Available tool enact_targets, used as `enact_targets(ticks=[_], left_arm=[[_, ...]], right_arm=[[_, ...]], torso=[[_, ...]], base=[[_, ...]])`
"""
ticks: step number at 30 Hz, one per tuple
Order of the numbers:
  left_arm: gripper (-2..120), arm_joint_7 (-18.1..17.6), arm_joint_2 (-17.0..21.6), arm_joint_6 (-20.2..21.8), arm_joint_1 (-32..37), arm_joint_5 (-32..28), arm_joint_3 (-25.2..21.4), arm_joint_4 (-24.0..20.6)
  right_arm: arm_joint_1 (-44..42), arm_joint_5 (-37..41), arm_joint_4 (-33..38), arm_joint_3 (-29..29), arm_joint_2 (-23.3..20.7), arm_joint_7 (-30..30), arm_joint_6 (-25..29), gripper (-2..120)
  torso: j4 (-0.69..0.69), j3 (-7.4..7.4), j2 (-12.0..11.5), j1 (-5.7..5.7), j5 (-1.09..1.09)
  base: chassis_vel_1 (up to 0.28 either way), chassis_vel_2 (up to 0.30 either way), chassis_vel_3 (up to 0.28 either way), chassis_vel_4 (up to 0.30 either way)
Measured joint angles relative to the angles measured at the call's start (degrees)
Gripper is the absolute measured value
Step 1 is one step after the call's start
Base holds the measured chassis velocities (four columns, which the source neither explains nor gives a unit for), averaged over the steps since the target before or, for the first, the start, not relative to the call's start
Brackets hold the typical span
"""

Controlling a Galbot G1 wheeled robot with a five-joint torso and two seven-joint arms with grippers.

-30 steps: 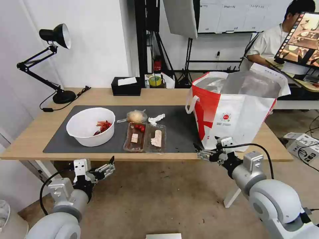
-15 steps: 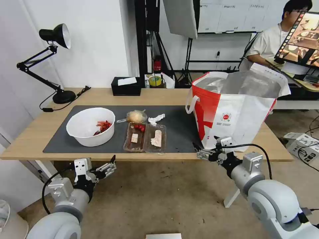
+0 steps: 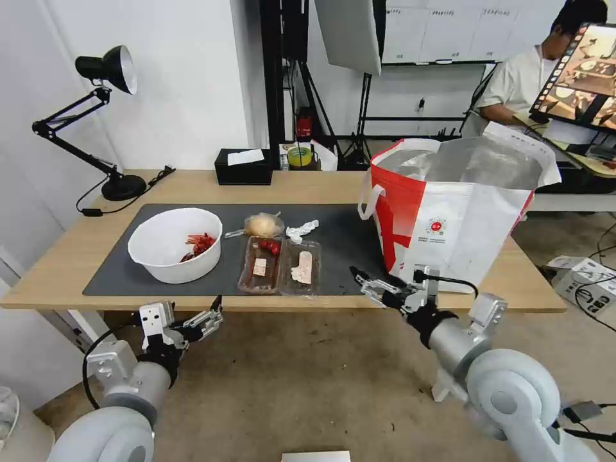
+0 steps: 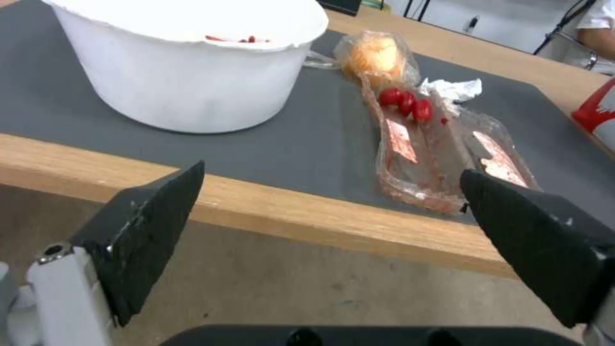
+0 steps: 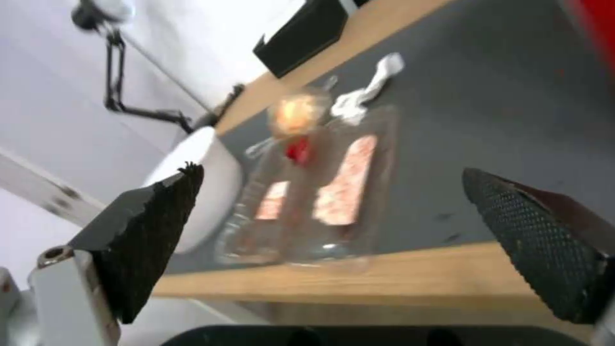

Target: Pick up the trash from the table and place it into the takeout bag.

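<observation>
My right gripper hangs with its jaws spread wide at the desk's front edge, just beside the near corner of the clear tray, between that tray and the takeout bag. My left gripper waits above table height, just short of the desk edge in front of the white bowl, jaws also apart and empty. Behind the tray lie the bagged bun and the crumpled tissue, all on the grey mat. The tray looks to be my first pick. I judge it flimsy, so I should come in low and level, take its near rim squarely, and grip gently so the hinged lid does not buckle or spill.
</observation>
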Motion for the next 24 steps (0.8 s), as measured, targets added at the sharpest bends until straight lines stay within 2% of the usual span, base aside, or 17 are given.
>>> enact_targets(ticks=[4,7,12,14,15,18,24], left_arm=[[100,0.21,0.90,-0.05,0.15,-0.17,-0.51,-0.28],[100,0.22,1.36,-0.07,0.19,-0.43,-0.95,-0.31],[100,0.16,1.82,-0.09,0.32,-0.67,-1.44,-0.31],[100,0.09,1.90,-0.10,0.50,-0.69,-1.61,-0.31],[100,0.09,1.90,-0.10,0.50,-0.69,-1.61,-0.31],[100,0.06,1.78,-0.11,0.52,-0.68,-1.64,-0.31],[100,-0.05,1.55,-0.11,0.69,-0.41,-1.86,-0.03]], right_arm=[[2.18,9.10,-1.59,-3.84,2.23,6.54,4.36,100],[2.95,11.90,-2.68,-5.63,3.34,8.68,5.91,100],[4.41,15.53,-4.01,-7.73,5.01,11.39,7.12,100],[8.18,21.40,-5.00,-8.44,6.03,15.88,7.32,100],[8.18,21.40,-5.00,-8.44,6.03,15.88,7.32,100],[13.22,29.46,-5.30,-9.42,5.61,23.09,7.38,100],[16.77,33.17,-6.28,-11.60,5.72,29.53,7.74,100]], torso=[[0.01,0.00,0.00,0.01,0.01],[0.01,0.00,0.00,0.00,0.00],[0.00,0.00,0.00,0.01,0.01],[0.00,0.00,0.00,0.00,0.00],[0.00,0.00,0.00,0.00,0.00],[0.01,0.00,0.00,0.01,0.00],[0.00,0.00,0.00,0.01,0.00]], base=[[0.000,0.000,0.000,0.000],[0.000,0.000,0.000,0.000],[0.000,0.000,0.000,0.000],[0.000,0.000,0.000,0.000],[0.000,0.000,0.000,0.000],[0.000,0.000,0.000,0.000],[0.000,0.000,0.000,0.000]])
